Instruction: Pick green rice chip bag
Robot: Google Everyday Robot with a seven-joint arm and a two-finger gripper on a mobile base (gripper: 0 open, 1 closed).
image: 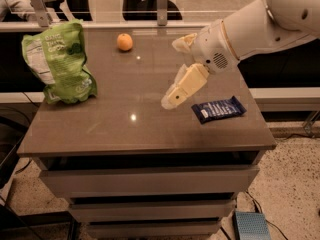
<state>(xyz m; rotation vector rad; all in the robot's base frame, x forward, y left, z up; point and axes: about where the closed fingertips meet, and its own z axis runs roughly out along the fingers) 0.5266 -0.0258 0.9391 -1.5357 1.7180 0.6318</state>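
Observation:
The green rice chip bag stands upright at the far left of the table, light green and crinkly, with a white panel on its left side. My gripper hangs over the middle right of the table, well to the right of the bag. Its cream fingers are spread apart and hold nothing. The white arm reaches in from the upper right.
A small orange sits at the back of the brown table. A dark-blue wrapper lies just right of the gripper. Drawers are below the tabletop. Chair legs and a rail stand behind the table.

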